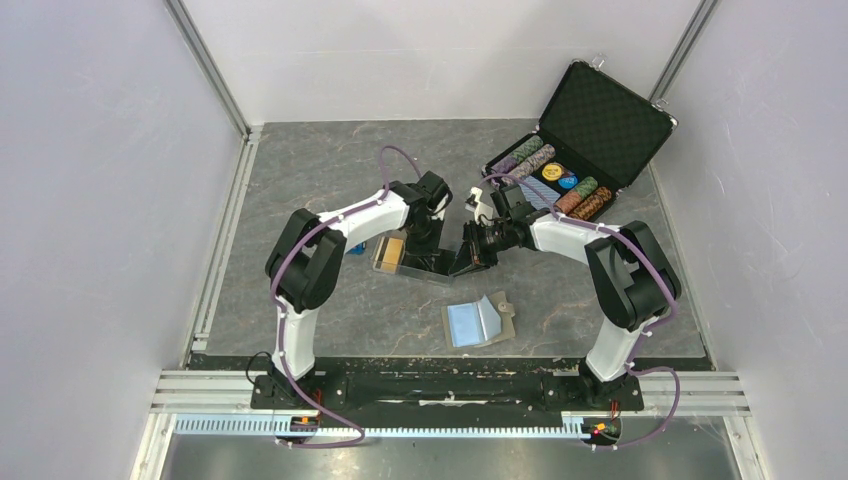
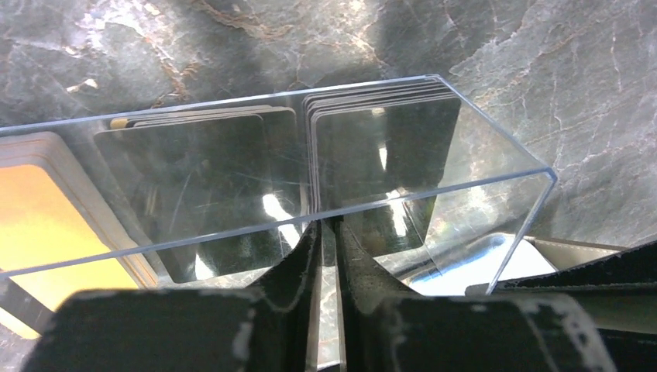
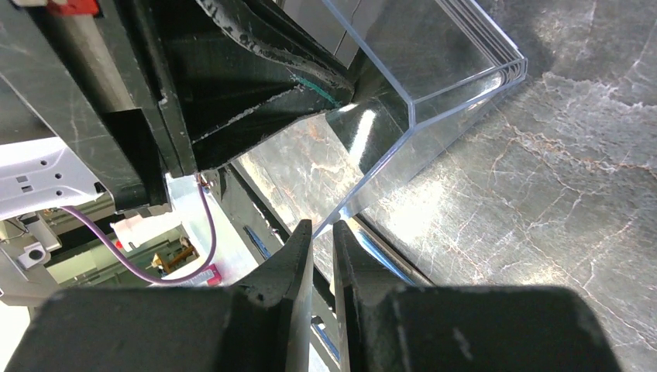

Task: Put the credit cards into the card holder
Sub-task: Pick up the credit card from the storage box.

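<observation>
A clear plastic tray (image 1: 404, 264) holds the credit cards: an orange-tan one (image 2: 46, 232) at its left end and several black ones (image 2: 217, 170) standing side by side. My left gripper (image 2: 329, 226) is shut over the black cards. My right gripper (image 3: 324, 226) is shut on the bottom edge of the tray's end wall (image 3: 372, 155), right beside the left gripper (image 1: 437, 260). The tray looks tilted up off the table. The card holder (image 1: 478, 320) lies open, pale blue inside up, nearer the arm bases and apart from both grippers.
An open black poker-chip briefcase (image 1: 590, 130) with chips and a blue deck stands at the back right. Grey walls and metal rails (image 1: 225, 240) bound the marbled tabletop (image 1: 320, 170). A small blue object (image 1: 357, 249) lies left of the tray.
</observation>
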